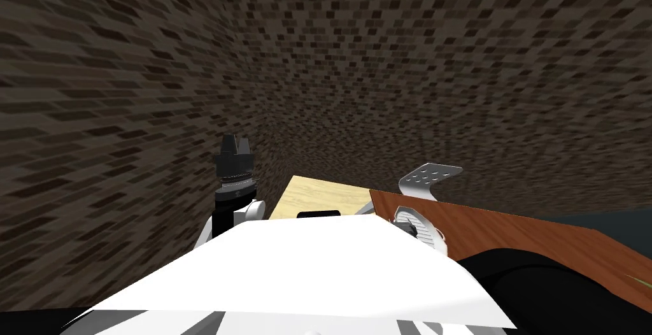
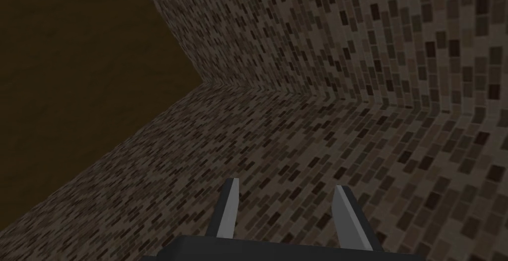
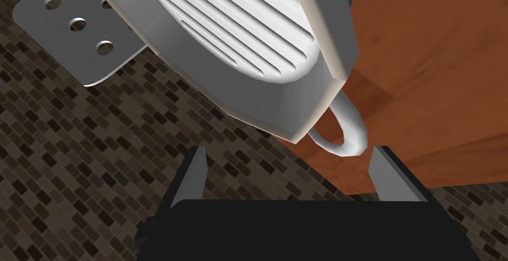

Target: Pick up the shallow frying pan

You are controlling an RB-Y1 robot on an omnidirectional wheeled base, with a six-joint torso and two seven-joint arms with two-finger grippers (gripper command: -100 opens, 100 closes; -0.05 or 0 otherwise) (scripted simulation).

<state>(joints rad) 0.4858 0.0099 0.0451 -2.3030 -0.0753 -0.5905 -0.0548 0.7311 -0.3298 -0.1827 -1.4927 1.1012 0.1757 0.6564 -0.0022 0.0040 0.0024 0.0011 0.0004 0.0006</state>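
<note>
The frying pan (image 3: pixel 233 39) is white with a ribbed face and a small loop (image 3: pixel 347 134) at its near end. It lies at the corner of a reddish-brown tabletop (image 3: pixel 431 74) and hangs over its edge. My right gripper (image 3: pixel 290 159) is open just short of the pan, with the loop between its fingertips and nearer the one by the table. In the head view the pan (image 1: pixel 415 224) shows at the table's far left corner. My left gripper (image 2: pixel 285 186) is open and holds nothing; that arm (image 1: pixel 234 165) is raised to my left.
A grey plate with round holes (image 3: pixel 74 30) sticks out past the pan's far side, also in the head view (image 1: pixel 432 176). A pale wooden surface (image 1: pixel 312 196) adjoins the reddish table (image 1: pixel 509 229). Brown mosaic tiling (image 1: pixel 382 64) covers floor and walls.
</note>
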